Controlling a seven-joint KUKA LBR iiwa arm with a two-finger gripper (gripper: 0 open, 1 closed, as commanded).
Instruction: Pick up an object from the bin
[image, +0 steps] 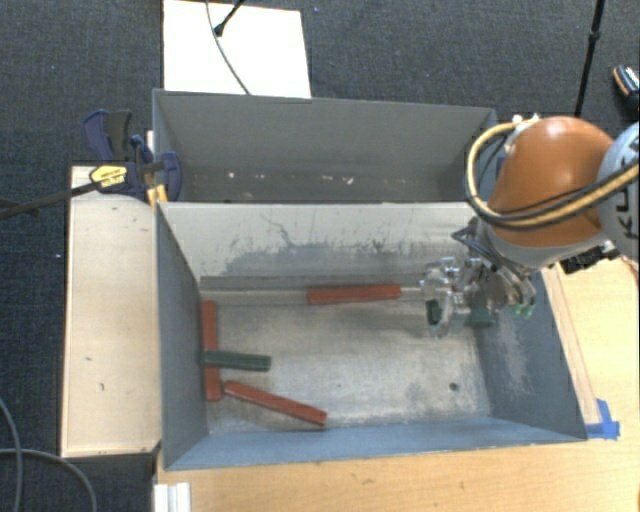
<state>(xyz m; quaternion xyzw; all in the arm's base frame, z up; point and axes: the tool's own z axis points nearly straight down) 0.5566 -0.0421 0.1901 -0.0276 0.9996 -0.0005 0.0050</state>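
- Gripper (440, 305) sits low in the right-hand middle of the frame, down inside the grey bin (180, 300), tucked under the arm's big orange cover (550, 180).
- Honestly can't tell from where I'm standing if it's spread or pinched shut, too much metal clutter down there. Nothing I'd call held.
- Closest thing is a dark green bar right at the gripper's fingers, partly hidden by them. The red-brown bar (352, 294) lies flat along the foot of the back wall (320, 235), centre of frame, with its right end just beside the gripper.
- Rest of the stuff is well apart in the lower left: a red bar (209, 345) running up-down in frame, a dark green bar (237, 361) lying across it, and another red bar (275, 402) slanting toward the bottom.
- What I'd worry about: the red-brown bar hugs the wall, so a grab at its very tip could make it swivel and pop out, I reckon.
- The wall itself could also block one side of the grip, so it scrapes metal and closes on nothing.
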